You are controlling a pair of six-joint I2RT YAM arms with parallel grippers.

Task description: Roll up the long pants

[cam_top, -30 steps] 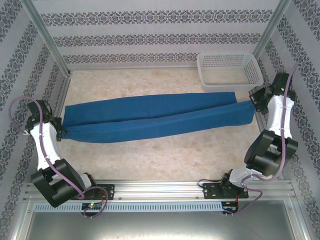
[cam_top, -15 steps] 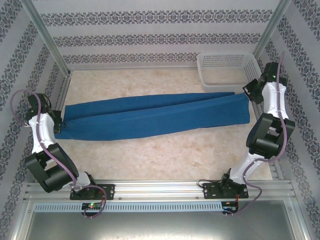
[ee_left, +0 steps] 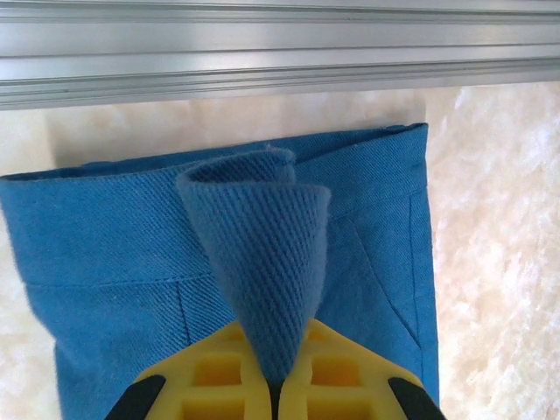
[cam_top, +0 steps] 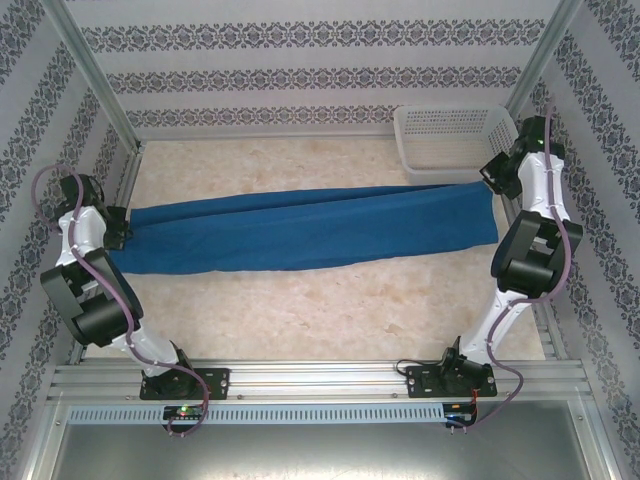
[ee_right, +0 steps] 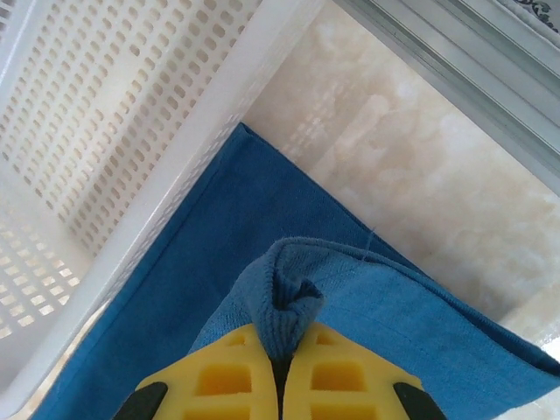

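Top external view has the long pants (cam_top: pixel 310 228) lying stretched full length across the worktop (cam_top: pixel 300 320). They are being folded lengthwise into one narrow blue band that runs from the left edge to just beside the white mesh basket (cam_top: pixel 404 138) at the far right. At the left end of the band, the left end effector (ee_left: pixel 273 385) is clamped on a pinched-up peak of cloth. The right end effector (ee_right: pixel 280 367) is likewise closed on a bunched fold at the opposite end, close to the basket's wall. From this, the straightening looks done and the lengthwise folding is still under way, while the rolling itself has not begun. No turn of cloth shows at either end, so the whole roll is left to make.
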